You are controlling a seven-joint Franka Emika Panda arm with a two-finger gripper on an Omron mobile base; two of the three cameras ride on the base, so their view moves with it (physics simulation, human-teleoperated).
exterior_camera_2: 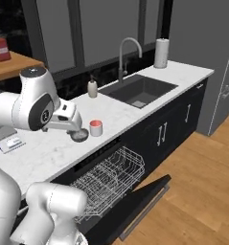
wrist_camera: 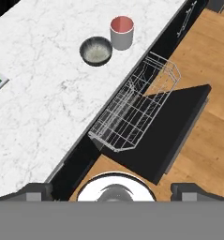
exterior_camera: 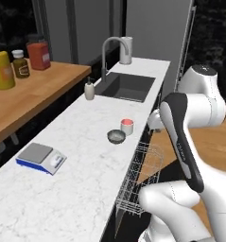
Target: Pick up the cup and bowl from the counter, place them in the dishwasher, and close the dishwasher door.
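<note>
Our gripper looks down from above the counter's front edge with its two dark fingertips standing far apart at the bottom of the hand view, jaws wide and nothing between them. We see the cup, short and pale with a red inside, standing upright on the white marble counter close to its front edge, and the bowl, grey with a dark inside, sitting just beside it, the two very near or barely touching; we cannot tell which. From the left base view the cup stands a little nearer the sink than the bowl does, and both lie between the sink and a small kitchen scale that rests farther along the counter toward us. A soap dispenser stands at the sink's near corner, beside the curved faucet. Below the counter edge the dishwasher is open: its wire rack is pulled out over the dishwasher door, which lies folded down flat above the wooden floor. In the right base view our white arm crosses in front of the bowl, hiding part of it, while the cup shows whole beside it. On the brown wooden shelf behind the counter stand a yellow container, a small brown jar and a red lidded jar.
</note>
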